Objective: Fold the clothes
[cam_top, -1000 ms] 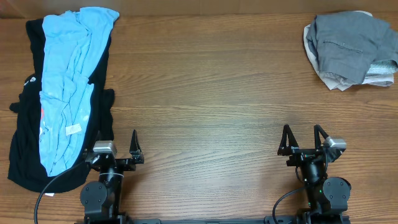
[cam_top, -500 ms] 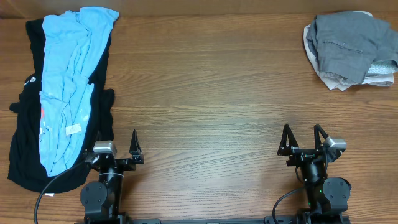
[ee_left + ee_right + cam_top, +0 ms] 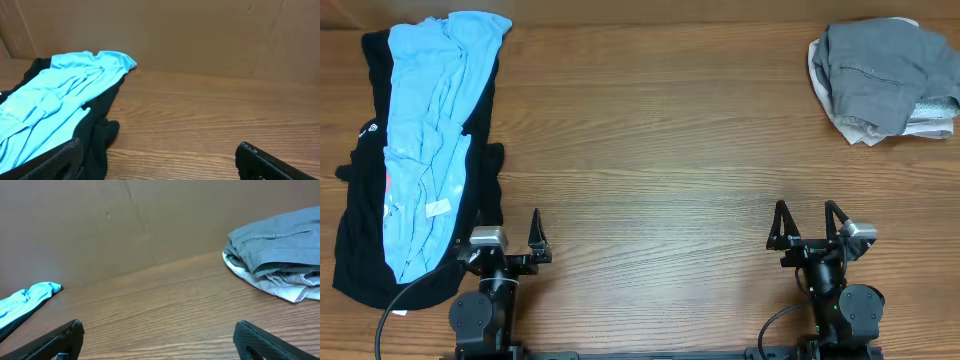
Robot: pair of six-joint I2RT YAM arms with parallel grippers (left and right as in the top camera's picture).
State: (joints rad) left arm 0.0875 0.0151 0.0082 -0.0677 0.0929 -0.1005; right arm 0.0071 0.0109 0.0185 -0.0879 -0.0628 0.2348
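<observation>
While left fingers [image 3: 537,232] and right fingers [image 3: 779,225] wide apart, light-blue shirt [image 3: 430,130] lengthwise near-to-far.

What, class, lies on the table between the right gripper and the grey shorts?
Nothing visible. Only bare wooden table separates the open right gripper from the grey shorts, which sit bunched at the far right corner.

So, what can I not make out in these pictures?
Black garment: overhead, mostly covered by the blue shirt.
Shorts: right wrist, cut off by the right edge; overhead, bunched up, so the legs are hidden.
Shirt label: overhead, too small to read.
</observation>
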